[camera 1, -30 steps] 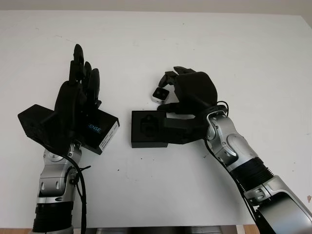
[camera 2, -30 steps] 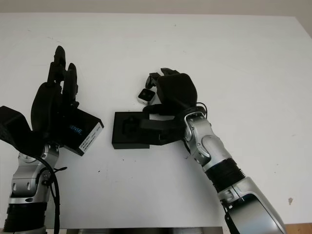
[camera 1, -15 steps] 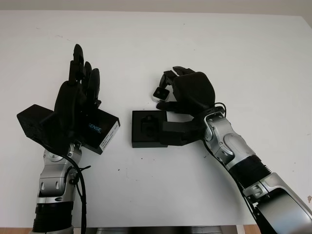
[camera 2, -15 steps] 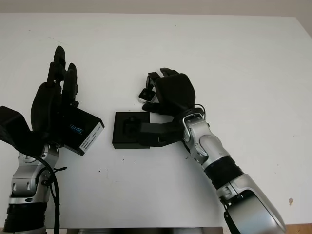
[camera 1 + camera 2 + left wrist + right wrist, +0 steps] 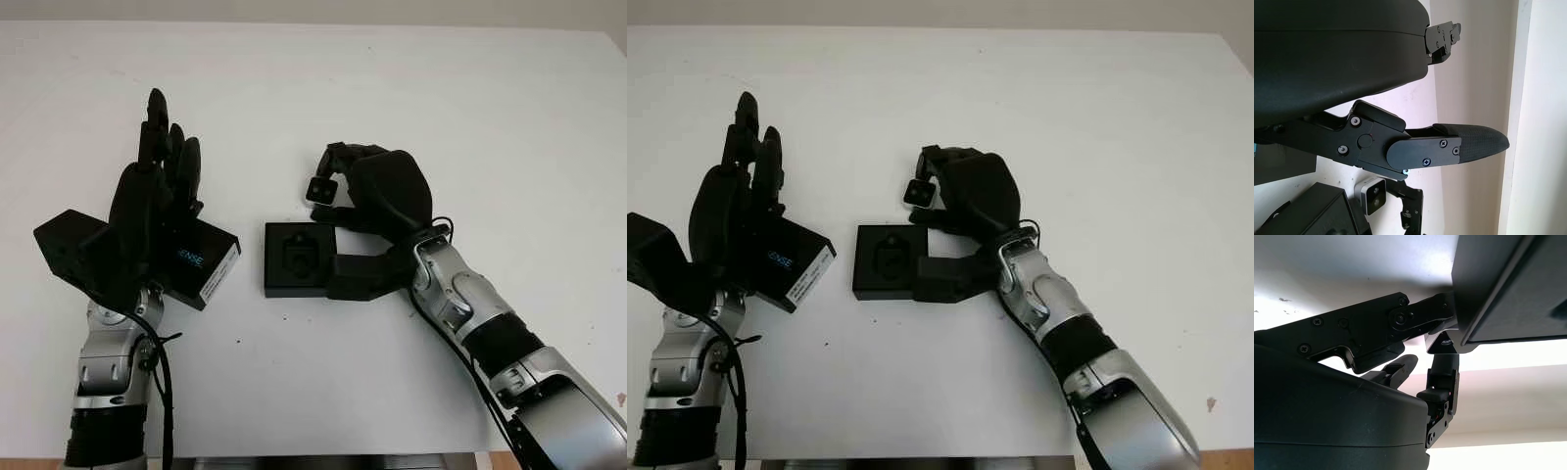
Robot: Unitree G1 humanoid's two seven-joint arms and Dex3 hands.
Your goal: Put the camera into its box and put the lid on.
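Observation:
The small white-and-black camera [image 5: 320, 189] is pinched in the fingertips of my right hand [image 5: 331, 182], which is shut on it just beyond the far edge of the box base. The black box base [image 5: 297, 259] lies open on the table with its dark foam insert facing up; the black block at my right wrist reaches over its lower right corner. The black lid [image 5: 208, 264], with a white label, lies at the left. My left hand [image 5: 157, 191] is open above the lid, fingers pointing away from me. The left wrist view shows the camera [image 5: 1370, 196] beside the base [image 5: 1312, 215].
The white table [image 5: 323, 88] stretches wide behind and to the right of both hands. Its front edge runs just below the forearms. A few small dark specks mark the surface in front of the box.
My right hand has turned the camera in its fingertips, now showing a darker face, and the wrist has dropped slightly toward the box base. The left hand and lid have not moved.

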